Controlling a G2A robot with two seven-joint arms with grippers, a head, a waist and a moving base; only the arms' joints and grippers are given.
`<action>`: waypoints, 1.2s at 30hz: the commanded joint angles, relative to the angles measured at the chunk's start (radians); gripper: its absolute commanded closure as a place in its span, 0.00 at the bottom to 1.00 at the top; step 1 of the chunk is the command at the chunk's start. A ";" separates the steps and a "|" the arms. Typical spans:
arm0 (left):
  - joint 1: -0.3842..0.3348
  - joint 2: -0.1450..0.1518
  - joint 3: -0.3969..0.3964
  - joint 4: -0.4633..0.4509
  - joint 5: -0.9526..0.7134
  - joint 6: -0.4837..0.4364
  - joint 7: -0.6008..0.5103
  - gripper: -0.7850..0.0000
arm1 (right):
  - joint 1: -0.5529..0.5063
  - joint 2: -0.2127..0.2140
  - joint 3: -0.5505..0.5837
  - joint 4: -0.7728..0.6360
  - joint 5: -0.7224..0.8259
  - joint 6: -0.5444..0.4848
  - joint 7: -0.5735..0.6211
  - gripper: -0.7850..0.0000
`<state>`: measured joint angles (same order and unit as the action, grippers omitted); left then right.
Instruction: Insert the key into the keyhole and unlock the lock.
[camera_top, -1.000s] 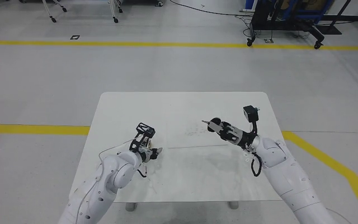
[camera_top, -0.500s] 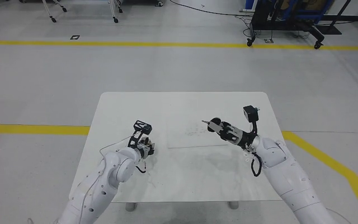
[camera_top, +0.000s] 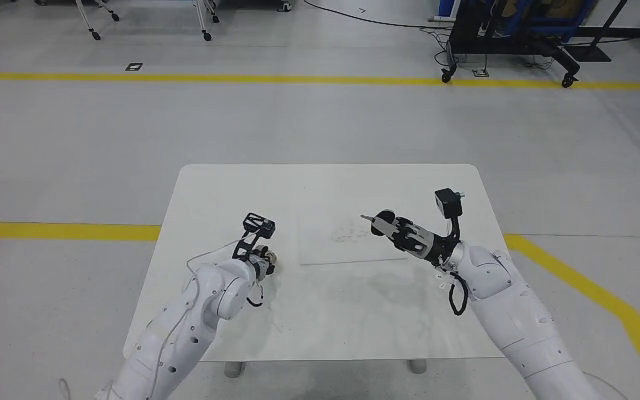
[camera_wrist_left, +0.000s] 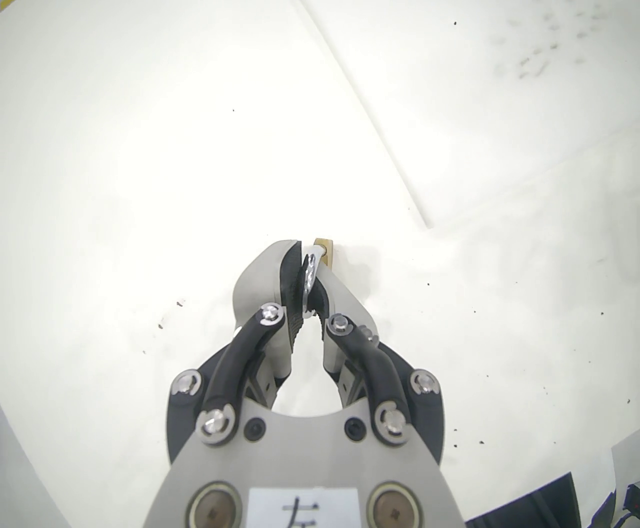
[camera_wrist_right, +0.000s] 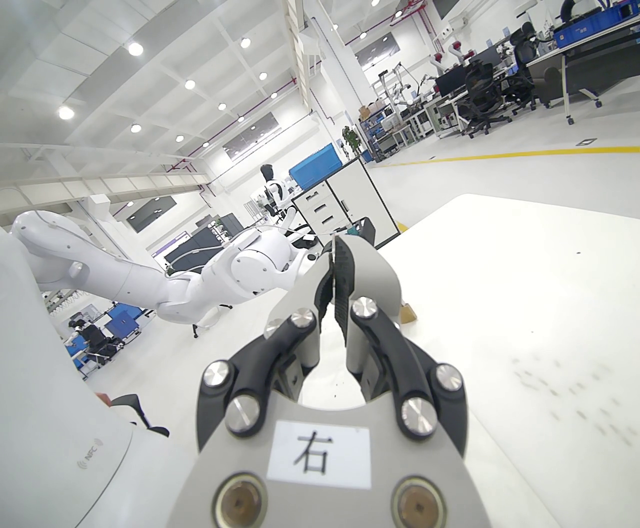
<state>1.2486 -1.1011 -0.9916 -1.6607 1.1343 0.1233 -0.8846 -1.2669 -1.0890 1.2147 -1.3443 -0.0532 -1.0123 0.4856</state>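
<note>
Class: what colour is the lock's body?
The lock's body is brass yellow, clearest in the left wrist view.

White tabletop (camera_top: 330, 330) mid-frame. Thin white sheet (camera_top: 325, 252) on its upper right, dark specks (camera_top: 345, 235). Yellow floor stripe (camera_top: 200, 77) along top.

Passing room around both sets of fingers
Left gripper (camera_wrist_left: 307, 256), pinched on the lock (camera_wrist_left: 325, 248): flat table (camera_top: 400, 310) to either side of the fingers, passable; a thin sheet (camera_wrist_left: 500, 125) corner lies just ahead of the tips. Right gripper (camera_wrist_right: 334, 245), clamped on the key (camera_wrist_right: 330, 260): open air around the fingers; left arm (camera_wrist_right: 250, 267) stands beyond the tips, well apart.
</note>
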 joint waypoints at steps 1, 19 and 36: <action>0.007 -0.004 -0.001 -0.017 0.007 0.020 0.064 1.00 | 0.000 0.000 0.000 0.000 0.000 0.000 0.000 1.00; 0.265 -0.002 -0.121 -0.157 -0.141 0.025 0.613 1.00 | 0.000 0.000 0.000 0.000 0.000 0.000 0.000 1.00; 0.115 -0.019 -0.258 0.228 -0.902 -0.472 0.488 1.00 | 0.000 0.000 0.000 0.000 0.000 0.000 0.000 1.00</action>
<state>1.3845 -1.1195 -1.2442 -1.4804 0.3065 -0.2852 -0.3617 -1.2669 -1.0890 1.2147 -1.3443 -0.0532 -1.0123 0.4856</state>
